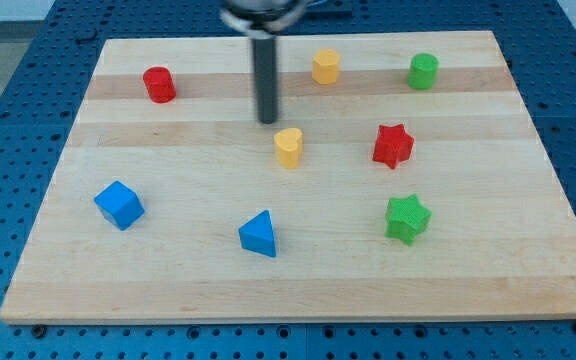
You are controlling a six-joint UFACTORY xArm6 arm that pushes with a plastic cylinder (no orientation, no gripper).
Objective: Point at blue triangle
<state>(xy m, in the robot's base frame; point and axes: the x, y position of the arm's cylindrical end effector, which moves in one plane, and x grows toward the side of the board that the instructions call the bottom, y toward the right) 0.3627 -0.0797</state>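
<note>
The blue triangle [259,234] lies on the wooden board [168,280] near the view's bottom, slightly left of centre. My tip [268,121] is at the end of the dark rod that comes down from the view's top. It stands well above the blue triangle in the view, about a third of the board's depth away. It is just up and left of the yellow heart-shaped block [288,147], not touching it.
A blue cube [119,205] sits at lower left. A red cylinder [159,84] is at upper left. A yellow block [326,66] and a green cylinder [423,71] are near the top. A red star [393,145] and a green star [407,218] are at right.
</note>
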